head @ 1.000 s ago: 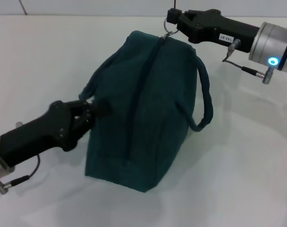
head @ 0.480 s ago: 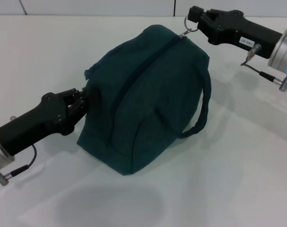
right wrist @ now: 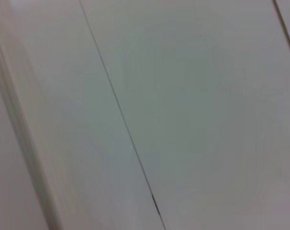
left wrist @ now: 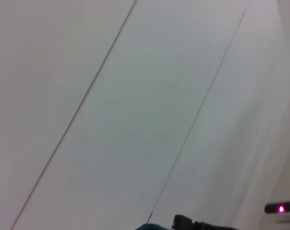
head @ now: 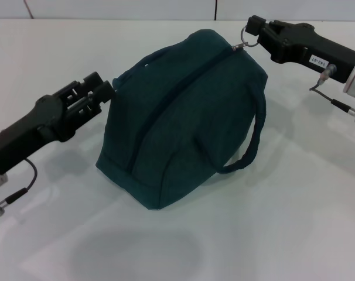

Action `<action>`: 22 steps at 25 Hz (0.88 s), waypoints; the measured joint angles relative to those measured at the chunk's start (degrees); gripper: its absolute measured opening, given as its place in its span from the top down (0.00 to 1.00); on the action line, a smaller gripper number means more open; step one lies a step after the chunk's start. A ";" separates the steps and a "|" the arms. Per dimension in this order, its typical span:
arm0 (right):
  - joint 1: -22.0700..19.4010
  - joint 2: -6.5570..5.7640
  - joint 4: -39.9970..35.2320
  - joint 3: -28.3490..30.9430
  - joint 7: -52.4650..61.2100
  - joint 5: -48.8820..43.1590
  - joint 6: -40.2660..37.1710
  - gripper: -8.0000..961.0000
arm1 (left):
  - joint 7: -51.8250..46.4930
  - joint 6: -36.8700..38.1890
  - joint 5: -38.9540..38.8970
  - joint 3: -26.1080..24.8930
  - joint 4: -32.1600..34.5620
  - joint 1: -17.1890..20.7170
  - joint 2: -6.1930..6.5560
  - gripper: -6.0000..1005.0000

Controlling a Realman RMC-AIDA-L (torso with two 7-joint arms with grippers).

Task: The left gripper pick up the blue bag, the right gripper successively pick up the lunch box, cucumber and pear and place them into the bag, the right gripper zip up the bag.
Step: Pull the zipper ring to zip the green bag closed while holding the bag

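Observation:
The blue bag [head: 189,111] stands on the white table with its zipper closed along the top. One loop handle [head: 253,140] hangs down its right side. My right gripper [head: 252,30], the claw with the white number label, is at the bag's far upper right end, shut on the zipper's ring pull [head: 244,43]. My left gripper [head: 100,89] stands open just off the bag's left side, close to the other handle and holding nothing. The lunch box, cucumber and pear are out of view. The left wrist view catches only a sliver of the bag [left wrist: 150,226].
White table [head: 294,211] lies all around the bag, with a back wall edge along the top of the head view. Both wrist views show mostly pale bare surface with thin seam lines.
My left gripper has let go of the bag's handle and drawn back to the left. The right gripper moved right with the ring pull, and the bag swung and settled upright.

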 joint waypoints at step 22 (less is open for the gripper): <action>0.04 -0.01 1.16 3.91 -0.68 1.70 -5.75 0.97 | -15.39 -0.77 -1.29 1.86 19.01 -5.64 0.24 0.13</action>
